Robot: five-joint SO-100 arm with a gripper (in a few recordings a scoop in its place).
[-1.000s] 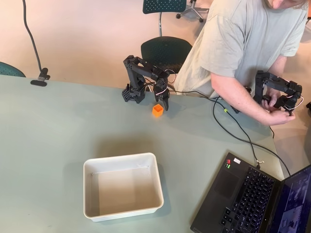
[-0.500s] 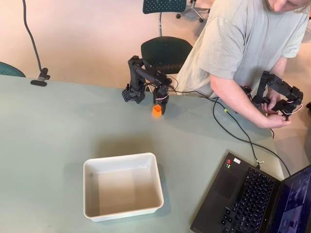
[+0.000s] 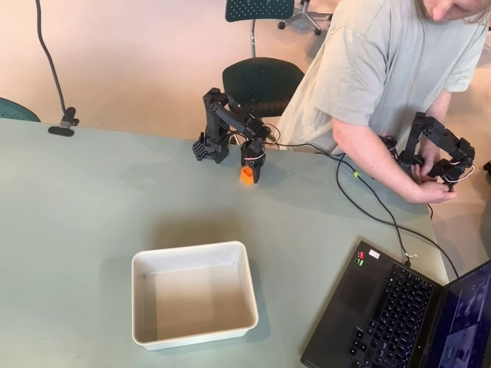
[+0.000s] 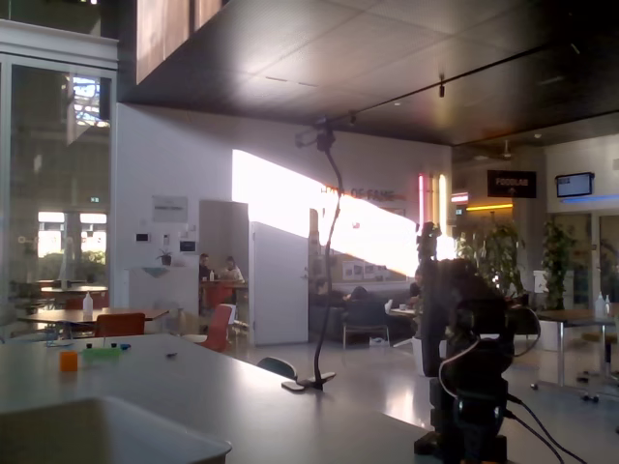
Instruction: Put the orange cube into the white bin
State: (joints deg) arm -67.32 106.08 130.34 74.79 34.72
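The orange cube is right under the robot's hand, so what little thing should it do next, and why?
Probably squeeze shut on the orange cube. In the overhead view the hand sits right down over the cube on the table, but I cannot tell whether it grips it yet. The white bin lies well away, nearer the camera, so the cube needs a firm hold before any lift.

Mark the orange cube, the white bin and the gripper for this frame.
orange cube (image 3: 247,175): overhead view, its visible orange face below the gripper.
white bin (image 3: 251,291): overhead view, right-hand rim.
gripper (image 3: 251,173): overhead view, midway between the fingertips, at the cube.
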